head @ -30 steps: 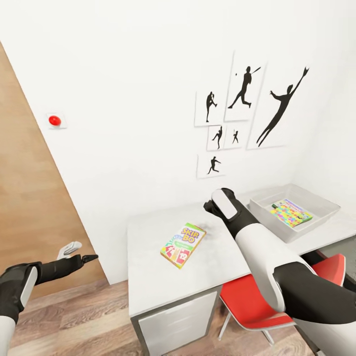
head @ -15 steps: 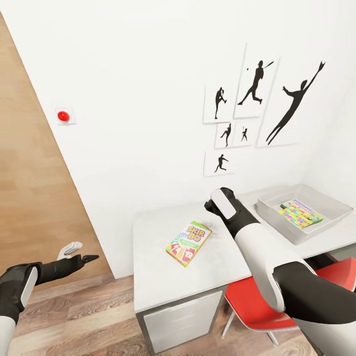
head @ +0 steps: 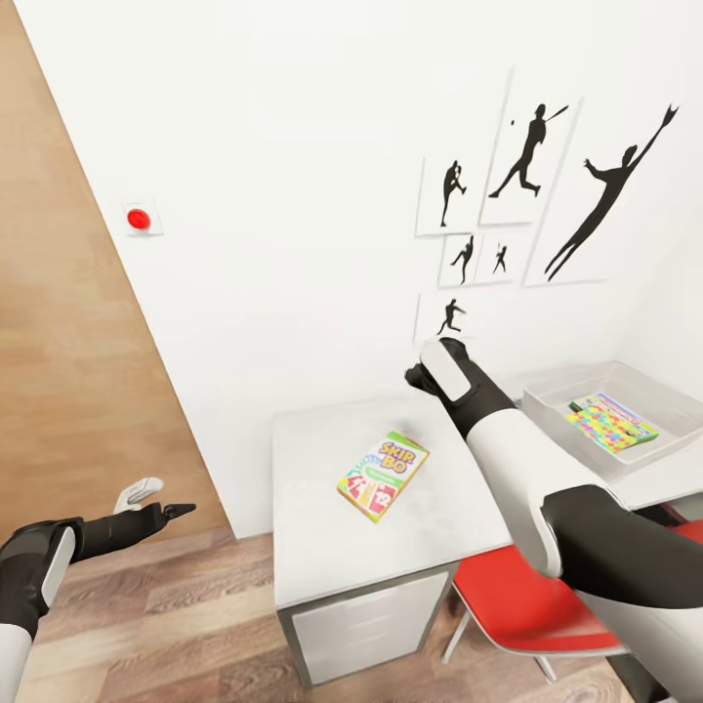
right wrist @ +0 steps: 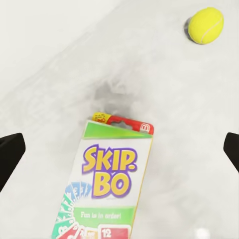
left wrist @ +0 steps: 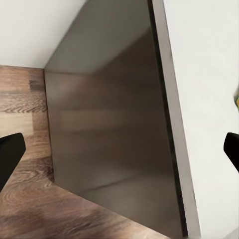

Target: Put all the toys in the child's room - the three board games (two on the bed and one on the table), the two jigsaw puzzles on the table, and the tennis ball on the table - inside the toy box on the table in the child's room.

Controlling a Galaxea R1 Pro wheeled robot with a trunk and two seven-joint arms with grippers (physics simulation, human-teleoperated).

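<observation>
A SKIP-BO board game [head: 384,475] lies flat on the pale table [head: 312,547] near its left end. My right forearm [head: 488,420] reaches over the table beyond it. In the right wrist view the right gripper [right wrist: 120,152] hovers open above that same board game [right wrist: 107,184], and the tennis ball [right wrist: 205,25] rests on the table further off. The grey toy box [head: 547,400] stands at the table's right end with a bright jigsaw puzzle [head: 610,422] inside. My left gripper [head: 166,500] hangs open over the floor, left of the table, holding nothing.
A red chair [head: 527,605] is tucked under the table's front, beside a drawer unit [head: 361,625]. A wooden door [head: 68,342] stands at the left, with a red button [head: 139,218] on the white wall. The left wrist view faces the desk's dark side panel [left wrist: 109,124].
The whole head view has shifted, so table, pictures and door sit further right and higher: the camera moved. The left arm keeps its pose, the right arm has risen a little, and nothing on the table moved.
</observation>
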